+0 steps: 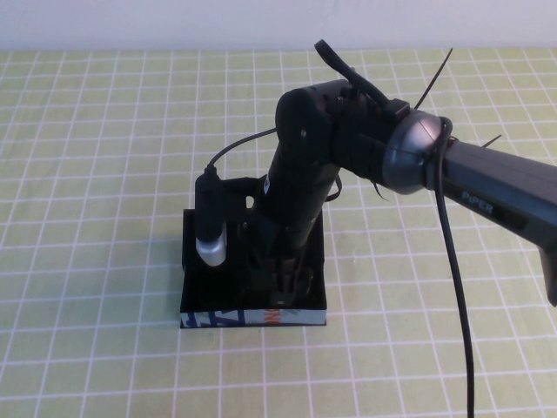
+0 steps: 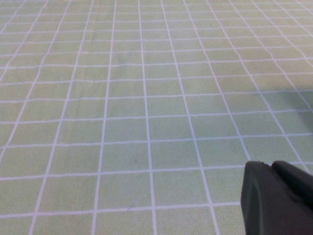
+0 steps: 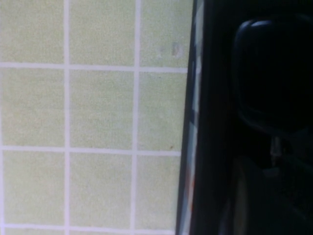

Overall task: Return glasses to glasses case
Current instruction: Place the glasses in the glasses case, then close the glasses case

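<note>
High view, right arm: the black Piper arm reaches in from the right and bends steeply down; the right gripper (image 1: 283, 277) sits inside the black rectangular glasses case (image 1: 252, 315), finger spread impossible to tell.
High view, case: long axis runs left-right, printed blue, white and orange edge faces the robot, on the green checked tablecloth (image 1: 96, 174).
Left wrist view: the left gripper (image 2: 279, 198) hovers above bare cloth, its opening impossible to tell.
Right wrist view: the black thick-framed glasses (image 3: 271, 78) lie inside the case, a dark lens up.
</note>
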Robot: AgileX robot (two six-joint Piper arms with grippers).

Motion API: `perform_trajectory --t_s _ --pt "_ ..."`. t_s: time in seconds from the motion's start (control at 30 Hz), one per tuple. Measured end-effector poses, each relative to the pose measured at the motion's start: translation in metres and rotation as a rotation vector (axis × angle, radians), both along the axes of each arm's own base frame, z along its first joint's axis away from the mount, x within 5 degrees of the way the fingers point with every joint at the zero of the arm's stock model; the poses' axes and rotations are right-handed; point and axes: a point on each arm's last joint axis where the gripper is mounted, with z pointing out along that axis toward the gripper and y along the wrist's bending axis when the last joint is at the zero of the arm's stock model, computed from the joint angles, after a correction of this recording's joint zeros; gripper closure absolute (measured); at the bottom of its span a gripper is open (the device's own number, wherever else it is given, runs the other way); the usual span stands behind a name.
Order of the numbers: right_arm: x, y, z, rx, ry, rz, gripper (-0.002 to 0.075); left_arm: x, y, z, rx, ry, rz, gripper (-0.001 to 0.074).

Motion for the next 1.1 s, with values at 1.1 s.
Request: perform_trajectory --t_s 1.1 --pt "-0.074 -0.072 0.210 0.369 -0.208 -0.190 0.0742 -0.003 -0.004 0.057 -0.288 -0.610 -0.057 0.0739"
